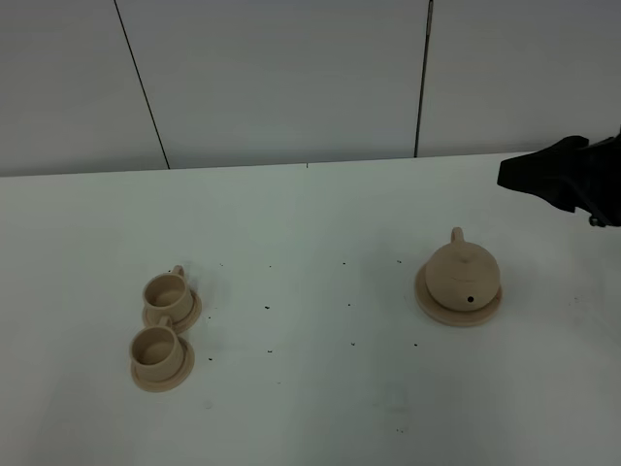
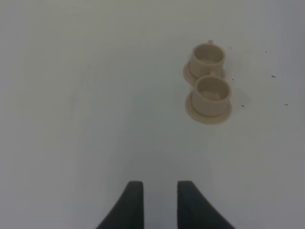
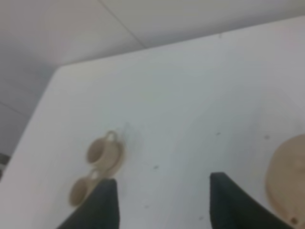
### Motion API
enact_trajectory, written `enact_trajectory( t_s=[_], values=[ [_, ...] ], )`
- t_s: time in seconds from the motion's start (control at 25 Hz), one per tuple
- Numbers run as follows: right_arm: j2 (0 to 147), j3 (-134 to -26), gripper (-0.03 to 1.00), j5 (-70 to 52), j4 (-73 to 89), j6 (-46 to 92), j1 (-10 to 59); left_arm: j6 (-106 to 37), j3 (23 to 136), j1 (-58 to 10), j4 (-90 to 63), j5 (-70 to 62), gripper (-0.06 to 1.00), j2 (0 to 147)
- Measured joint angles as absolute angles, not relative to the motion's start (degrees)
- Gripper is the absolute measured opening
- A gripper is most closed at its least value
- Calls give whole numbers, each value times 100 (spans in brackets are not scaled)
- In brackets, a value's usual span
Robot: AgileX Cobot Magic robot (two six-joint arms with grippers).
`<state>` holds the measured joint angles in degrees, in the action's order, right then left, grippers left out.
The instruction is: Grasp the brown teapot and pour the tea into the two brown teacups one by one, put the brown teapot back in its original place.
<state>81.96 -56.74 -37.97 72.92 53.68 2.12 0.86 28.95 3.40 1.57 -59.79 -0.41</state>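
Brown teapot (image 1: 463, 274) is seen lid-on and upright on the round clay disc (image 1: 454, 318), right of centre in the exterior view, and is not gripped. Upper teacup (image 1: 168, 294) and lower teacup (image 1: 157, 349) are placed on their saucers (image 1: 190, 318) at lower left, close together, well apart from the teapot. No tea is seen in either cup in the left wrist view, so pouring is judged not done; grasp, both pours and return are left. Teapot contents are hidden by the lid. Right gripper (image 1: 506, 175) is held at the upper right edge, jaws partly open, empty. Left gripper (image 2: 158, 187) is parted narrowly, nothing held, over bare table (image 1: 320, 223).
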Motion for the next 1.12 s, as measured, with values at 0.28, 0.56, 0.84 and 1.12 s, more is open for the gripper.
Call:
enact_trajectory(
  t_s=[0.28,0.56,0.84,1.12],
  values=[
    [9689,-6842,42,-3592,6221,5053,449,86,2895,340,157,-5979,24,-41],
    [10867,-8274,42,-3342,4112,3564,935,86,2895,340,157,-5979,24,-41],
    [11826,-9585,42,-3721,1000,1577,1419,86,2895,340,157,-5979,24,-41],
    [12437,-10313,44,-4328,134,566,1602,86,2895,340,157,-5979,24,-41]
  ],
)
